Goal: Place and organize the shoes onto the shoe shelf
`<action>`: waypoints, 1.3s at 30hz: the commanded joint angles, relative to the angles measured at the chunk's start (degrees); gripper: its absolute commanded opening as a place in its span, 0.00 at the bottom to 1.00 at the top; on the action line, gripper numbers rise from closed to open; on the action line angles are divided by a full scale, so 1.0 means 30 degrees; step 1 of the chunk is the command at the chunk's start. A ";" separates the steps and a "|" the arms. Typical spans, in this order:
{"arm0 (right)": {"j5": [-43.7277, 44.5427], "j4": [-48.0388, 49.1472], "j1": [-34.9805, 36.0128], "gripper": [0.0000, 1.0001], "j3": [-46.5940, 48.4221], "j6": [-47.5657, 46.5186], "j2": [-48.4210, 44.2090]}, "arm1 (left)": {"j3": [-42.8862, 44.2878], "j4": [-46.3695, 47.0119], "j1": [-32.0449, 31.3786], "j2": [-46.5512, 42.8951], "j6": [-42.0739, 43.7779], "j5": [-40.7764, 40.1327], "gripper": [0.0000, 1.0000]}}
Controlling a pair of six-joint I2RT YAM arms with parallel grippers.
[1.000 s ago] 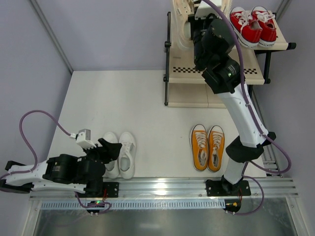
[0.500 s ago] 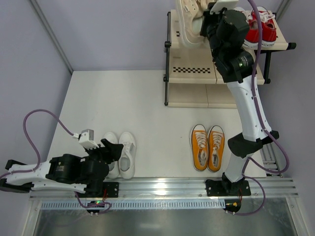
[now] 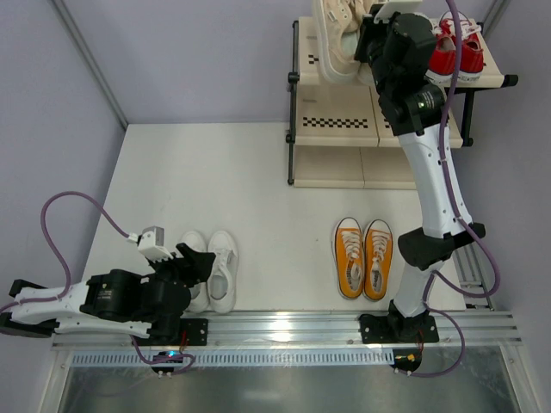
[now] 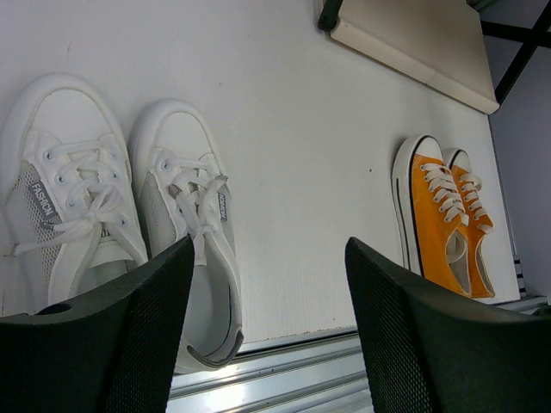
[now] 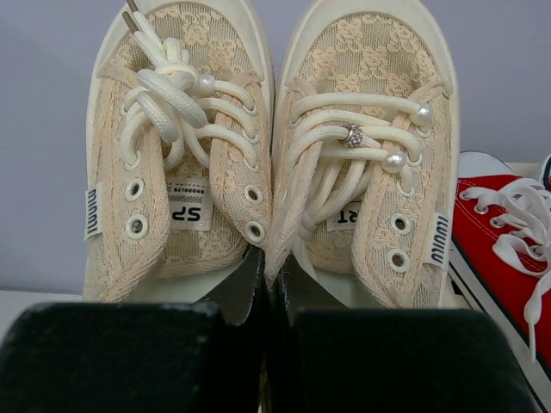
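Placing step: right gripper (image 5: 269, 284), nearly closed, pinches the cream-beige pair (image 5: 172, 146) by the inner heel walls at the shoe shelf (image 3: 344, 122) top tier, beside red pair (image 5: 504, 258). Next: release, retreat (prob. w/o snagging laces). The left gripper (image 4: 269, 258), spread wide and empty, hovers over white pair (image 4: 86, 206).

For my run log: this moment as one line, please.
right gripper shut on cream-beige shoes at shoe shelf | left gripper open over white shoes

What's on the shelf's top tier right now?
The cream-beige pair, pinched by the right gripper, and beside it the red pair. The right arm covers part of the tier, so anything beneath it is hidden.
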 commanded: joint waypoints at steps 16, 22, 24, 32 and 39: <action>-0.1353 0.4016 -0.0739 0.21 0.0223 0.1128 0.0029 | 0.0445 -0.0658 -0.0031 -0.0143 -0.0829 -0.0319 0.69; -0.1324 0.4104 -0.0681 0.32 0.0134 0.1011 -0.0059 | 0.0416 -0.0658 -0.0060 -0.0259 -0.0858 -0.0231 0.69; -0.1324 0.4104 -0.0710 0.33 0.0018 0.1011 -0.0030 | 0.0357 -0.0688 -0.0031 -0.0289 -0.0945 -0.0231 0.69; -0.1470 0.4865 -0.0740 0.42 0.0045 0.0981 -0.0088 | 0.0386 -0.0806 -0.0031 -0.0435 -0.1063 -0.0172 0.69; -0.1705 0.6560 -0.0711 0.67 -0.0070 0.0864 -0.2278 | 0.0883 -0.0250 -0.0060 -0.0231 0.0047 -0.0581 0.69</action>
